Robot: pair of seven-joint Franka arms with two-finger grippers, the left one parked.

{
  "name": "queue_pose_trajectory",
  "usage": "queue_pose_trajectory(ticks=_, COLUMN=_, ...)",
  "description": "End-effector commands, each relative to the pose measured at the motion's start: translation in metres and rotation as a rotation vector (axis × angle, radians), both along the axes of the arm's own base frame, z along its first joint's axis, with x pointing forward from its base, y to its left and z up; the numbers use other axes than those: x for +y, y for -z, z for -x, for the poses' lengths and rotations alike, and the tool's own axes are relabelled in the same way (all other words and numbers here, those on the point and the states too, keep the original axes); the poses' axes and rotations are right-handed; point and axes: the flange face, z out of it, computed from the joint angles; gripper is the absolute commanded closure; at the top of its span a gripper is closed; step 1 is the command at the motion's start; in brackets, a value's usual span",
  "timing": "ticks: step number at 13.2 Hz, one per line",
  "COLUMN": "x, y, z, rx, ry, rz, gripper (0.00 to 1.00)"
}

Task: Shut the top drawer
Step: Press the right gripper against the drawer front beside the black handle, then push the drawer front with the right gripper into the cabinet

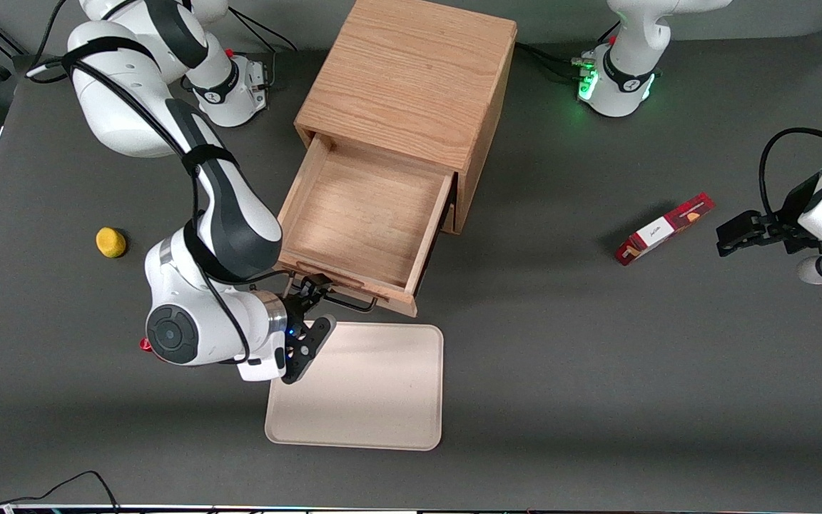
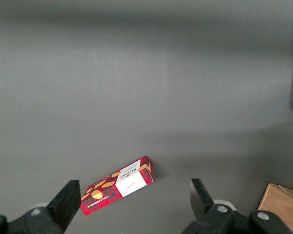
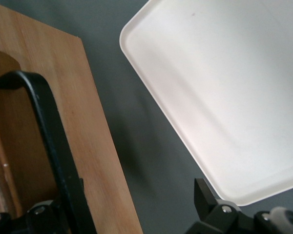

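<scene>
At top drawer (image 1: 364,214) front, gripper (image 1: 309,323) jaws spread wide, one finger by black handle (image 3: 49,146).

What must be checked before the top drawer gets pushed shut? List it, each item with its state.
1. Top drawer shut: not ok, it stands pulled far out of the cabinet.
2. Nothing in the drawer to jam it: ok, only its bare wooden floor shows.
3. Hand at the drawer front: ok, it is open, in front of the drawer, with one finger beside the black handle.
4. Hand touching the drawer front: cannot tell.
5. Tray out of the drawer's way: ok, it lies flat in front of the drawer, nearer to the front camera.
</scene>
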Motion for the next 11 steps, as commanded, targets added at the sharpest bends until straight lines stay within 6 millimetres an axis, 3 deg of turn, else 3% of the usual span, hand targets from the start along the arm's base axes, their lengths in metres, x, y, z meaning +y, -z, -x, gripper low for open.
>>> queue_pose_trajectory(ticks=1, x=0.016, y=-0.003, z=0.014, rx=0.014, ry=-0.019, rz=0.013, gripper=0.0)
queue_pose_trajectory(ticks=11, x=0.036, y=-0.006, z=0.076, rx=0.063, ry=-0.086, rz=0.048, gripper=0.0)
